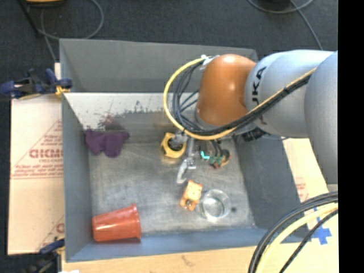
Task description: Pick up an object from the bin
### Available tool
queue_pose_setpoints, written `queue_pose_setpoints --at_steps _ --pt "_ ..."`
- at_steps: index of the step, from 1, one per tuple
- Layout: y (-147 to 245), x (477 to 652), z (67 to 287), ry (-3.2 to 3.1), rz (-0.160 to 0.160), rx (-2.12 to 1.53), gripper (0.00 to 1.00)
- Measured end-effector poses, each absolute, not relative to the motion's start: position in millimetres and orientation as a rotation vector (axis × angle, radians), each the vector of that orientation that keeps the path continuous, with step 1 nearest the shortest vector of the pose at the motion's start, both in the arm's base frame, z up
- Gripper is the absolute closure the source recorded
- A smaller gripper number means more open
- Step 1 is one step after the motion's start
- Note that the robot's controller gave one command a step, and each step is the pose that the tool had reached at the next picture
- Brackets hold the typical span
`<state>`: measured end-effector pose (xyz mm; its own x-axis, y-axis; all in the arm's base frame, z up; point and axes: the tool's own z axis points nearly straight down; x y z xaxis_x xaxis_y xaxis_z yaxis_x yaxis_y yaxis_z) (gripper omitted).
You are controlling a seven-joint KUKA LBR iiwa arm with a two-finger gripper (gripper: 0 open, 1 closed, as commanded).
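Bin [75, 175], left to right. Purple lump [105, 142] near back-left corner. Orange cup [116, 223] on its side, front-left corner. Yellow ring-shaped thing [170, 145], mid-bin, partly hidden by cables. Jaws low beside it, just above a small orange-and-yellow toy [191, 195]; apart or together not discernible. Clear round thing [215, 205] touches the toy. Green-red item [219, 159] half hidden under the arm [284, 90], which reads "KUKA".

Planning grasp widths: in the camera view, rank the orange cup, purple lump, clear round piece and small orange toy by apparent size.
1. orange cup
2. purple lump, clearly smaller
3. clear round piece
4. small orange toy
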<state>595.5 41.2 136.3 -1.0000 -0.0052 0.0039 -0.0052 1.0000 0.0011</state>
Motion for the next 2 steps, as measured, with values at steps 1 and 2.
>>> queue_pose_setpoints --at_steps 1,2 --pt "41 596.5 140 -3.143 -0.002 0.007 0.00" --pt "20 567.5 128 -3.149 -0.002 0.119 0.00"
